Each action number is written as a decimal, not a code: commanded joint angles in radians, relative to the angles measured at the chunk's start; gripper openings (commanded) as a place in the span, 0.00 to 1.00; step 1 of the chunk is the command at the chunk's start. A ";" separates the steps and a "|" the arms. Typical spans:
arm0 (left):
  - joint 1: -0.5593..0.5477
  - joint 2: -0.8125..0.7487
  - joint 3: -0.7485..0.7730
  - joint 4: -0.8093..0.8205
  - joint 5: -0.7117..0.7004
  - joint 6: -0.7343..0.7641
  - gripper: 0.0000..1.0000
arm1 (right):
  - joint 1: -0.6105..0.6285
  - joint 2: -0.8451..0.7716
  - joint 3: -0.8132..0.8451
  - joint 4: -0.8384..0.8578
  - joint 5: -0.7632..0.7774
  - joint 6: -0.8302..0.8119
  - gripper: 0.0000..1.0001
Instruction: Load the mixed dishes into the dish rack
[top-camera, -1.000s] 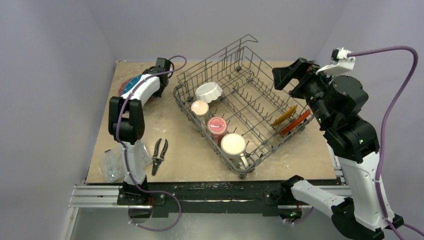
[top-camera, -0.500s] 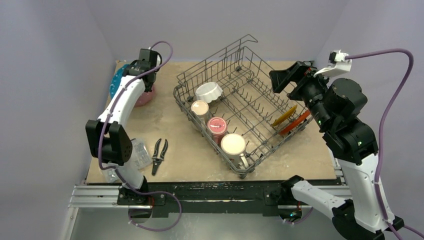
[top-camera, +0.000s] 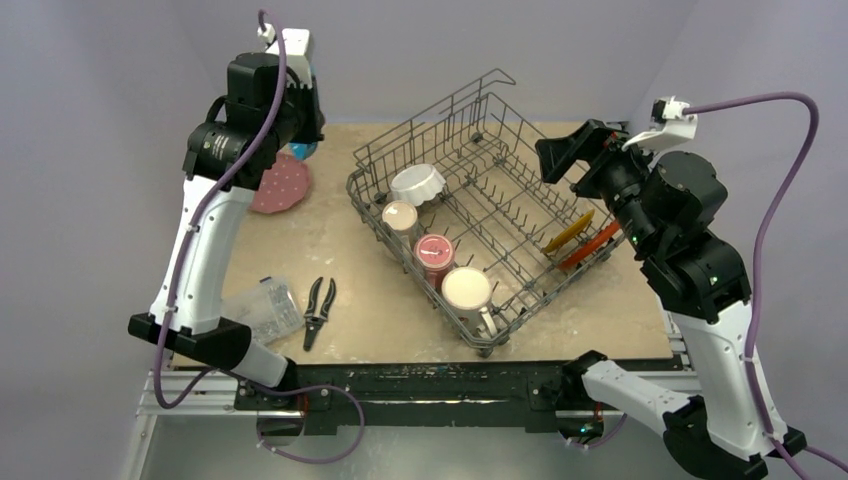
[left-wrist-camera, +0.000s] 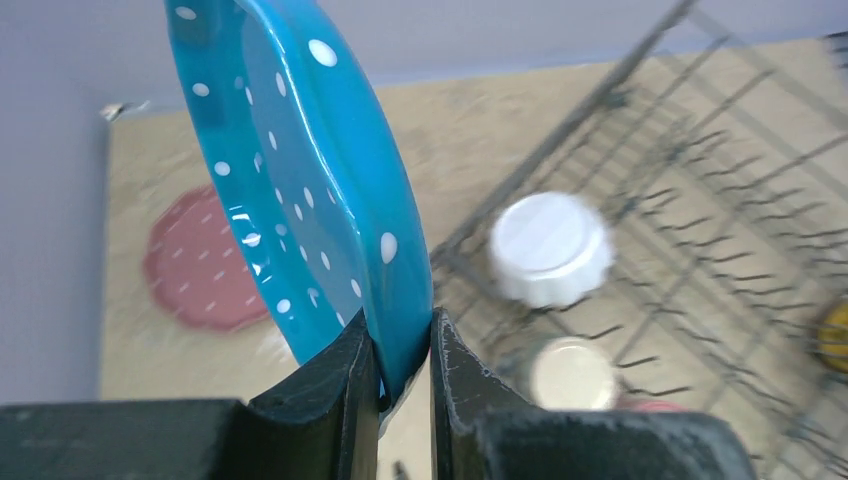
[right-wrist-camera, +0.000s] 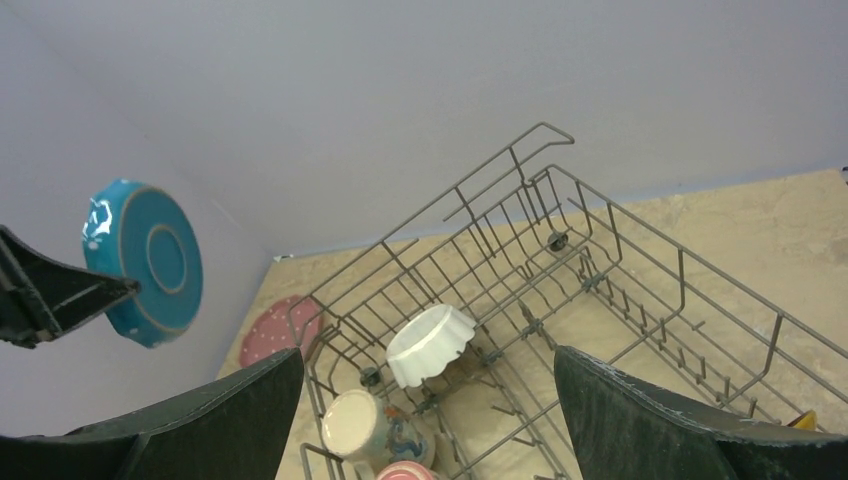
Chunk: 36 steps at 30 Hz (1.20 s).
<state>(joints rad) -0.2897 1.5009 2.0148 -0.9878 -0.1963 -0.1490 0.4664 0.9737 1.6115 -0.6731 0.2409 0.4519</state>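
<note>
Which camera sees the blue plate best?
The right wrist: it shows nearly the whole round plate. The left wrist shows only part, close up, edge-on. The top view shows a sliver behind the left arm.

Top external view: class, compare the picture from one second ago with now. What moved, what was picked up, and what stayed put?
The left gripper rose from low over the far left corner of the table, lifting the blue dotted plate, clamped by its rim, off the pink plate, which stays lying there. The right gripper, open, barely moved. The dishes in the dish rack and the pliers are unchanged.
</note>
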 joint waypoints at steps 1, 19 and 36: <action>-0.106 0.006 0.162 0.196 0.131 -0.080 0.00 | 0.002 -0.005 0.030 0.016 0.014 0.002 0.98; -0.325 0.338 0.271 0.512 0.925 -0.302 0.00 | 0.002 -0.064 0.042 -0.011 0.115 0.056 0.98; -0.443 0.636 0.469 0.702 1.002 -0.462 0.00 | 0.002 -0.085 0.077 -0.153 0.116 0.133 0.98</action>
<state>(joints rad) -0.7197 2.1555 2.3779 -0.5308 0.7296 -0.5804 0.4664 0.9073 1.6680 -0.8024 0.3496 0.5579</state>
